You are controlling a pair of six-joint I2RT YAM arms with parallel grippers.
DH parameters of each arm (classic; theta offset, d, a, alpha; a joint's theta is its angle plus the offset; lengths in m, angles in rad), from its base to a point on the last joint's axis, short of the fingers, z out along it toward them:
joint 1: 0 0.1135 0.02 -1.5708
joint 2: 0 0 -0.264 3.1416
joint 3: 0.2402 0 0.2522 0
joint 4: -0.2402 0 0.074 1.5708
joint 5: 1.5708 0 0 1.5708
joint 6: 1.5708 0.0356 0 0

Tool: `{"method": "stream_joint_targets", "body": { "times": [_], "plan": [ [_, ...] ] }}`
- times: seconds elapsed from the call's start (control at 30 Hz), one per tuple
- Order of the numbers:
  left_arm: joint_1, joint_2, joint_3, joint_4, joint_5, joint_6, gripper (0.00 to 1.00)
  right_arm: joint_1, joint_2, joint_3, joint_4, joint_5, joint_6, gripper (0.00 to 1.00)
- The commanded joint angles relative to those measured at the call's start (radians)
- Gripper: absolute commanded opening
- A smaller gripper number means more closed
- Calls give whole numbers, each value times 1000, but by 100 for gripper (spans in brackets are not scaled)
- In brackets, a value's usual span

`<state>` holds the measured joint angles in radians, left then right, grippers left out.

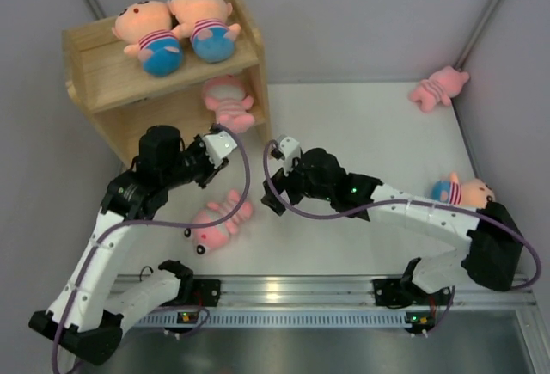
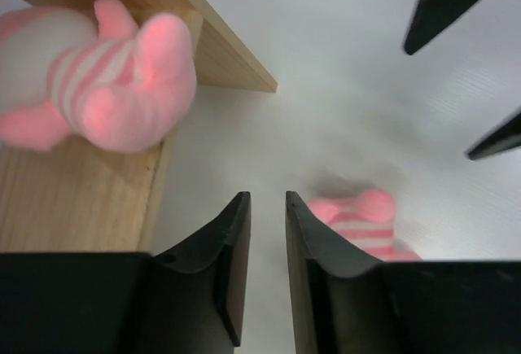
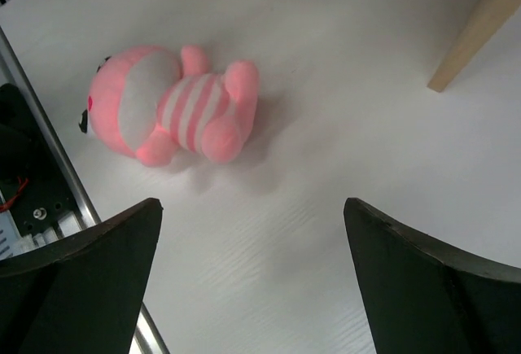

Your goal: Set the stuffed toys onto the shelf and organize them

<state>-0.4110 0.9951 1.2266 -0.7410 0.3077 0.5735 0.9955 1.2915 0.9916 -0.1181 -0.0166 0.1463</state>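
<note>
Shelf [image 1: 103, 82] holds two dolls [image 1: 176, 26] on top, one pig [image 1: 228, 103] below; two pigs [image 1: 219, 219] and one doll [image 1: 464, 192] remain on table [image 1: 369, 133]; left gripper [image 2: 267, 232] nearly closed, empty; right gripper [image 3: 252, 256] spread wide, empty.

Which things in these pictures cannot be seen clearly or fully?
- Doll by the right arm: top view, the arm covers its lower edge.
- Pig on the table: left wrist view, the left gripper fingers hide its head.
- Pig on the shelf lower tier: top view, upper board hides its head.
</note>
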Motion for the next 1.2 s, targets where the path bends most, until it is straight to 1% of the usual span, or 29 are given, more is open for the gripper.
{"method": "stream_joint_targets", "body": {
  "times": [0.0,0.03,0.07,0.1,0.17,0.2,0.27,0.3,0.37,0.43,0.53,0.57,0.73,0.8,0.83,0.87,0.93,0.97,1.0,1.03,1.07,1.13,1.17],
  "plan": [
    [1,-139,-64,-179,5,-69,33,-18,145,70,109,-117,6,94],
    [1,-177,-67,-190,-36,-86,35,-21,182,112,109,-129,-2,94],
    [1,-238,-70,-201,-59,-93,39,-32,221,137,109,-167,-5,94],
    [1,-271,-73,-225,-83,-96,40,-41,297,162,109,-192,-7,94],
    [3,-323,-79,-248,-140,-112,41,-64,369,235,109,-262,-4,94],
    [12,-373,-94,-265,-145,-112,42,-72,432,255,136,-279,-4,94],
    [35,-413,-108,-288,-141,-113,42,-89,486,314,165,-339,-1,94],
    [56,-443,-122,-297,-139,-113,43,-93,538,335,169,-365,-8,93],
    [80,-466,-134,-305,-139,-115,43,-95,592,396,166,-426,-13,93],
    [113,-489,-147,-302,-139,-115,44,-95,675,462,144,-454,-13,92],
    [155,-510,-144,-302,-136,-116,44,-95,756,489,136,-523,2,88],
    [172,-513,-141,-302,-133,-116,44,-95,764,483,156,-558,12,87],
    [210,-533,-136,-302,-114,-124,44,-84,801,449,280,-592,90,81],
    [216,-543,-147,-301,-110,-123,44,-80,836,466,301,-608,130,71],
    [219,-541,-148,-304,-110,-123,44,-69,844,482,301,-605,136,64],
    [222,-543,-148,-302,-110,-121,44,-64,850,483,308,-596,150,48],
    [227,-547,-142,-302,-113,-121,43,-57,841,449,342,-585,171,33],
    [232,-549,-133,-302,-122,-121,43,-55,812,432,350,-576,189,14],
    [235,-555,-130,-302,-127,-123,43,-55,793,412,353,-560,200,5],
    [236,-555,-124,-302,-136,-121,43,-54,767,369,354,-542,209,0],
    [242,-555,-119,-301,-163,-121,43,-52,702,345,360,-486,232,0],
    [248,-555,-111,-296,-199,-123,42,-37,620,267,368,-410,255,0],
    [256,-553,-98,-291,-212,-124,41,-26,535,250,362,-314,277,0]
  ]
}}
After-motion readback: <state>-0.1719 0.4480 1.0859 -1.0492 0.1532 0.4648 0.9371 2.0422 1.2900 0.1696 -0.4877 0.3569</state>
